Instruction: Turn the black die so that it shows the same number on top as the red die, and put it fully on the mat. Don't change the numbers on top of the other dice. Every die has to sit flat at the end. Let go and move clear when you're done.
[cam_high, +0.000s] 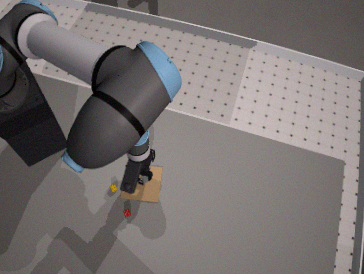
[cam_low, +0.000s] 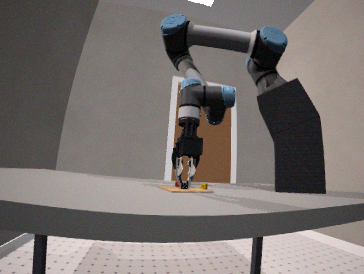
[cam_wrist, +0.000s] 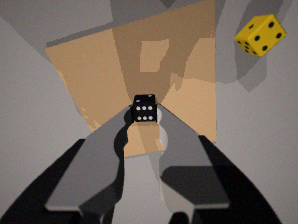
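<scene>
The black die (cam_low: 185, 185) (cam_wrist: 145, 109) is between the fingertips of my gripper (cam_high: 141, 181) (cam_low: 185, 184) (cam_wrist: 145, 105), which is shut on it. In the wrist view its large face toward the camera shows six pips, with a sliver of another face beyond. It is over the tan mat (cam_high: 153, 192) (cam_low: 201, 190) (cam_wrist: 192, 112), low at its surface; I cannot tell whether it touches. The red die (cam_high: 127, 213) (cam_low: 177, 184) is on the table off the mat; its number is too small to read. The fingers partly hide the black die in the top view.
The yellow die (cam_high: 113, 188) (cam_low: 204, 186) (cam_wrist: 260, 35) stands on the table beside the mat, off its edge, with four pips on its upper face in the wrist view. The arm's shadow falls across the mat and table.
</scene>
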